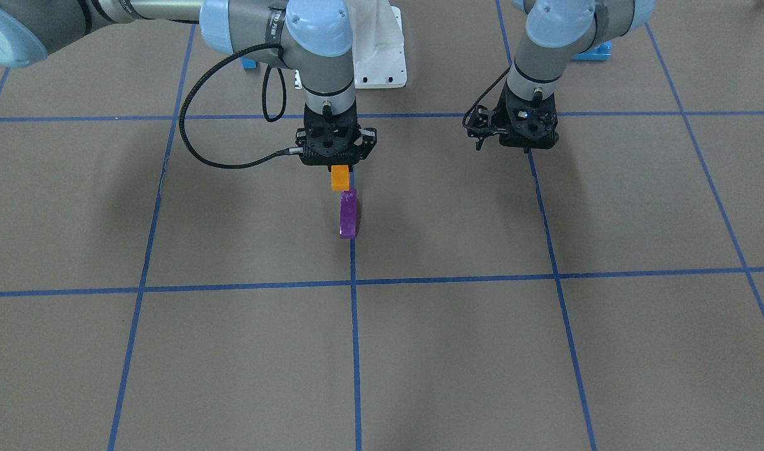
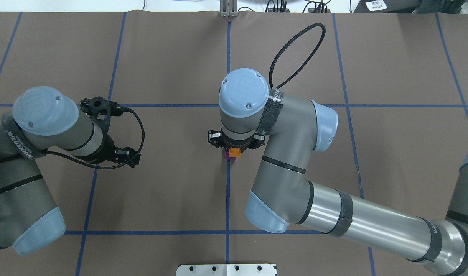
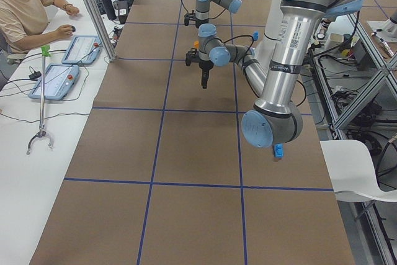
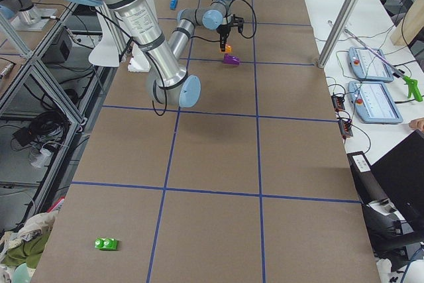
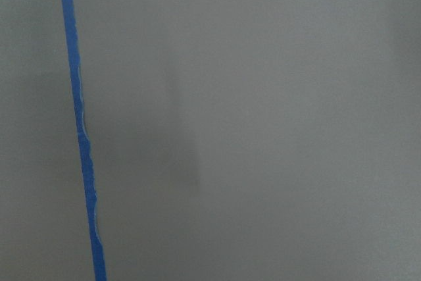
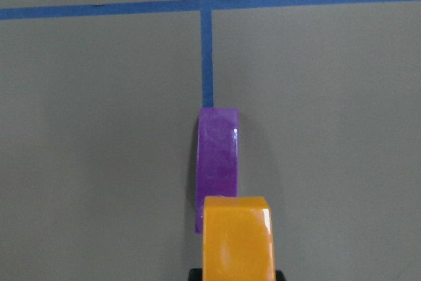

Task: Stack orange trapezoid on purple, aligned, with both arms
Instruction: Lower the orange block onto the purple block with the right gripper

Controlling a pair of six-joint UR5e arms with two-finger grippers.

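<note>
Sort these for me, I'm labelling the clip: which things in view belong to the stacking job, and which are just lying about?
Job: orange trapezoid, in the right gripper; purple, on the table; left gripper, off to one side.
Lying about: green brick; blue brick; second blue brick.

Two arms (image 2: 287, 161), one orange trapezoid (image 1: 339, 178), one purple brick (image 1: 348, 215) — two blue bricks (image 1: 595, 55), one green brick (image 4: 106, 244)
</note>
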